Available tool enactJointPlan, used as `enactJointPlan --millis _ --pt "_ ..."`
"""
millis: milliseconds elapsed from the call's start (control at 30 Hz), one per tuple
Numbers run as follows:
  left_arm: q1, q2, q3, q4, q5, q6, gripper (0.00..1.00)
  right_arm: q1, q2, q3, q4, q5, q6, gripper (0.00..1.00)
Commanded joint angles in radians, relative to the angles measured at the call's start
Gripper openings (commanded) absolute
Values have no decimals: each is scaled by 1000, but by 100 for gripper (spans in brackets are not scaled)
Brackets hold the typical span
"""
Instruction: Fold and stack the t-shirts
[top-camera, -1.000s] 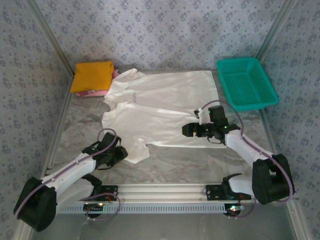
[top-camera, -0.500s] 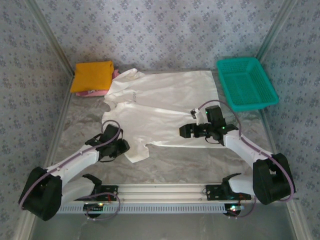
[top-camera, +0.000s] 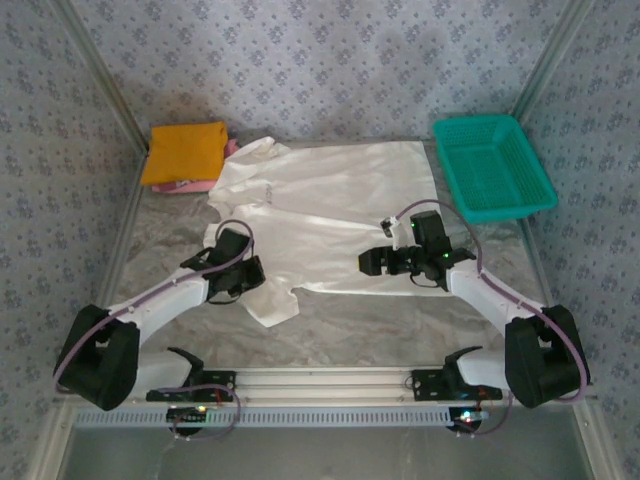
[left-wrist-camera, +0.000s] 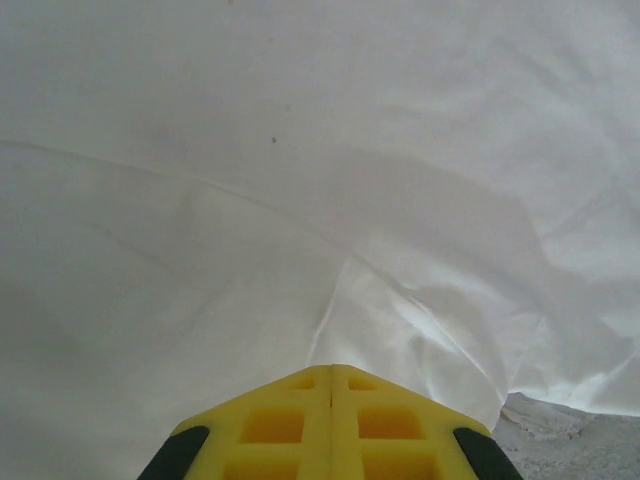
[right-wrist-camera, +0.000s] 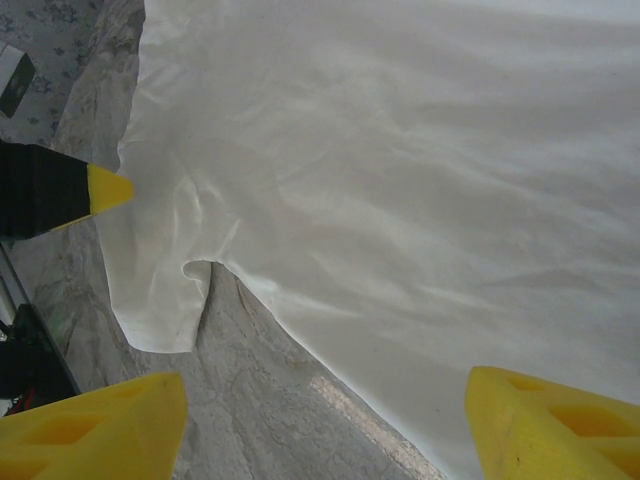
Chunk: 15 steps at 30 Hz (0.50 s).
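Note:
A large white t-shirt lies spread flat mid-table, collar to the left. My left gripper sits on its near-left sleeve. In the left wrist view the yellow fingers are pressed together, with a ridge of white cloth rising from their tips. My right gripper hovers open over the shirt's near edge. Its yellow fingertips stand wide apart above bare table and the hem. A folded orange shirt lies on a pink one at the back left.
A teal mesh basket stands at the back right. The grey marbled table shows between the shirt and the arm bases. Patterned walls and metal rails enclose the space. The left gripper's black, yellow-tipped finger shows in the right wrist view.
My left gripper has moved forward and right onto the near-left sleeve and closed there. The right gripper has shifted slightly left and stays open.

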Motion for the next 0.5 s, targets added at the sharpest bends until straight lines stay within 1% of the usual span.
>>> enactJointPlan --millis 0,33,67,100,200,267,367,467 --pt "-6 -40 18 -89 5 27 11 7 -2 27 -8 13 -23 76" --pt "-7 -68 6 -108 0 15 22 6 -2 28 -11 13 -27 76" --pt "-9 -109 -9 -133 -10 -1 28 6 -1 31 -12 14 -31 76" --pt "-25 -155 -26 -150 -23 -18 29 5 2 31 -11 17 -34 77" --pt "-87 -253 -39 -255 -79 -97 41 5 22 45 -10 14 -39 76" --pt "-111 -286 -50 -318 -80 -174 54 5 40 52 -7 6 -38 77" --pt "-142 -324 -116 -291 -86 -255 57 8 59 47 18 -4 -26 77" --pt "-131 -282 -151 -197 -82 -252 57 9 72 50 31 -8 -23 77"
